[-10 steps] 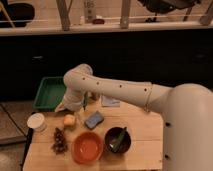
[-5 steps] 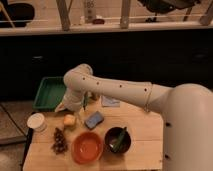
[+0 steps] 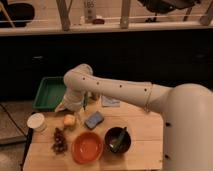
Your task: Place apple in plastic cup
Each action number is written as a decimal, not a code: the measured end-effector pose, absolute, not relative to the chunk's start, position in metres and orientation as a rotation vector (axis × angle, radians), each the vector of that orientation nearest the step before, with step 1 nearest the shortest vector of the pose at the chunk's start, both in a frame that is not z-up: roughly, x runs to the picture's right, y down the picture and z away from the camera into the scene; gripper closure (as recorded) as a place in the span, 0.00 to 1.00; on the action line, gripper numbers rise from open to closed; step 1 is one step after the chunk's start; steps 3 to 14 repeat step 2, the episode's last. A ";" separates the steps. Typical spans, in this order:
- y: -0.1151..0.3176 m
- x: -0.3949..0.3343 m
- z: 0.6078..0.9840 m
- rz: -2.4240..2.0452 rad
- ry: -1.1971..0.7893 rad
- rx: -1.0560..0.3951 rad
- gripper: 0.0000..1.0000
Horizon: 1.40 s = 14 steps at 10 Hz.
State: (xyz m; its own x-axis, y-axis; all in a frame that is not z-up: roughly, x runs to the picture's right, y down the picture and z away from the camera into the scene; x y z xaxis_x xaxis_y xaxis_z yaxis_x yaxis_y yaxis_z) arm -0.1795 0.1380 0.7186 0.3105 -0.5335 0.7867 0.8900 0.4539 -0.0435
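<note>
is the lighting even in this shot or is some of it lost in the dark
Camera view: uneven. The wooden table is warmly lit; the background behind it is nearly black. The gripper, above the apple, sits in the arm's shade. The orange bowl reads clearly.

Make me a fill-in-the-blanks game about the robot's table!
1. The apple lies on the table just below the gripper, between the white tub and the ____ sponge.
2. The big bowl at the front is ____.
3. The tray at the back left is ____.

Missing words: blue; orange; green
</note>
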 end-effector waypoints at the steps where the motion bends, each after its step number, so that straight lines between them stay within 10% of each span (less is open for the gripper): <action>1: 0.139 -0.179 0.719 -1.000 -0.788 -0.534 0.20; 14: 0.139 -0.179 0.719 -1.000 -0.788 -0.534 0.20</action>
